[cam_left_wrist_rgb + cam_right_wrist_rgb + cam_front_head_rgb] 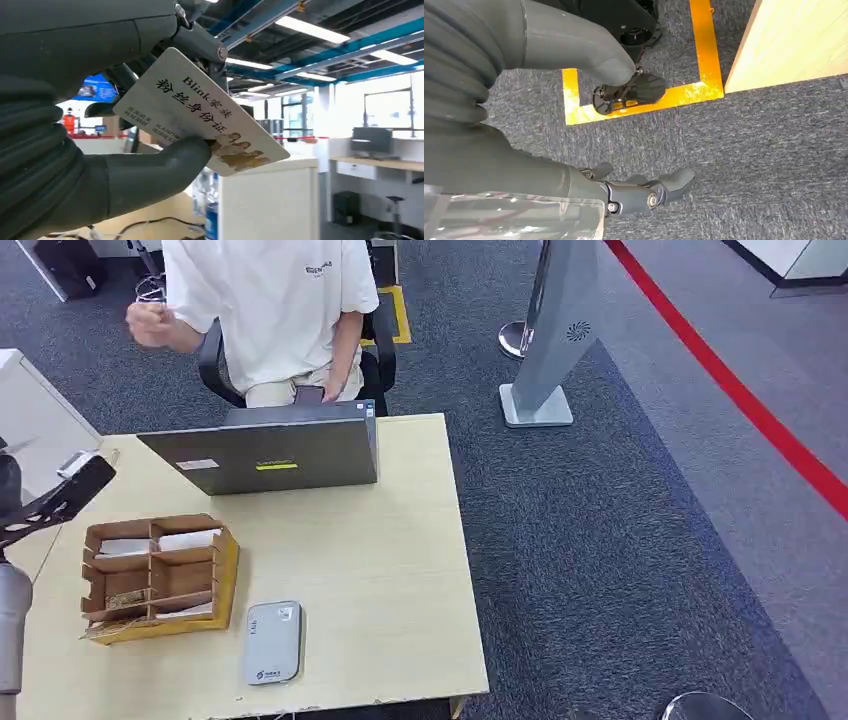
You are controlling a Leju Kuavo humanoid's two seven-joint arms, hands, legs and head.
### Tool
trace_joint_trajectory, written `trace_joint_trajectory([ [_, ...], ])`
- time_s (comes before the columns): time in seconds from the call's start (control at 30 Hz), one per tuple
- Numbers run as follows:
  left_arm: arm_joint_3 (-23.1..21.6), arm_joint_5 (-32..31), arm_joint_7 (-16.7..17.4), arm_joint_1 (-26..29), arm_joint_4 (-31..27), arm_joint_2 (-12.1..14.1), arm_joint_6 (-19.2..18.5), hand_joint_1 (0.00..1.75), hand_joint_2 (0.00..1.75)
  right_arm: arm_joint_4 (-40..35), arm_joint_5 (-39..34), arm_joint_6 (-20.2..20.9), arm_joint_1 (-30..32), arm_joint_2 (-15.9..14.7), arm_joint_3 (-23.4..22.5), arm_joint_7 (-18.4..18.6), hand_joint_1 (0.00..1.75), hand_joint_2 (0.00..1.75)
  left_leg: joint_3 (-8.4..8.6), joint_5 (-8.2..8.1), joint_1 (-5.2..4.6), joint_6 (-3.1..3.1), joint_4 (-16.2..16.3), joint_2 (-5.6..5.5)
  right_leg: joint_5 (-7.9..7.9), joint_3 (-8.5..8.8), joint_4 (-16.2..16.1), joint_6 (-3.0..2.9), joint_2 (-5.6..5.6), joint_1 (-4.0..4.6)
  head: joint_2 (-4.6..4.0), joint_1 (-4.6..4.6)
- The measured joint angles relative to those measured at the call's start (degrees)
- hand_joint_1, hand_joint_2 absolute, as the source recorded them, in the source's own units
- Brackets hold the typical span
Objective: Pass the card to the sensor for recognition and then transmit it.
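Card held up at the table's left edge, not yet over the sensor

My left hand (100,150) pinches the card (200,112) between thumb and fingers; my right hand (574,125) hangs spread, holding nothing. The thumb catches just one edge, so I judge a swing toward the grey sensor (272,642), near me, could slip or tilt it. In the head view the card barely shows.

Open-plan office or demo hall. Grey carpet tile floor (600,540) with yellow tape markings (644,100), a red barrier belt stretched above it. Light wood desk (380,580) carries a laptop (270,450); a person (270,300) sits behind it on a black office chair (215,365). Left wrist view: exposed ceiling with strip lights (310,27), white partitions (270,200), desk with monitor (371,140), large windows (387,107).
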Motion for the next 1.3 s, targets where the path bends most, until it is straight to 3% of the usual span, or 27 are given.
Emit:
trace_joint_trajectory([
  [0.3, -6.17, 2.71, -4.98, 18.26, -20.81, -3.62, 1.66, 1.75, 1.75, 0.00, 0.61, -0.24, 0.88, 0.52, -1.18, -0.35, 0.00, 1.75, -0.05, -0.09, -0.03, 0.01, -0.01, 0.05, -0.04, -0.09, -0.04, 0.03, 0.05, -0.02, 0.00, -0.02],
  [0.6, -11.56, 1.64, -6.42, 31.46, -31.86, -4.85, 6.32, 1.75, 1.75, 0.00, 1.31, -0.81, 0.99, 0.92, -2.30, -0.35, 0.00, 1.75, -0.09, -0.08, -0.01, 0.00, -0.02, 0.03, -0.04, -0.08, -0.04, 0.04, 0.00, -0.01, 0.00, -0.04],
  [0.9, -12.28, 4.24, -7.38, 38.33, -31.71, -8.32, 9.38, 1.75, 1.75, 0.00, 2.73, -1.16, 0.84, 1.53, -2.58, -0.17, 0.00, 1.75, -0.11, -0.08, -0.02, 0.01, -0.02, -0.04, -0.04, -0.07, -0.04, 0.04, -0.08, -0.02, 0.00, -0.04],
  [1.3, -12.24, 3.78, -7.85, 39.49, -21.85, -11.93, 11.93, 1.75, 1.75, 0.00, 4.04, -1.29, 0.41, 1.73, -2.58, 0.66, 0.00, 1.75, -0.12, -0.08, -0.02, 0.01, -0.02, -0.06, -0.04, -0.06, -0.04, 0.04, -0.10, -0.01, 0.00, -0.04],
])
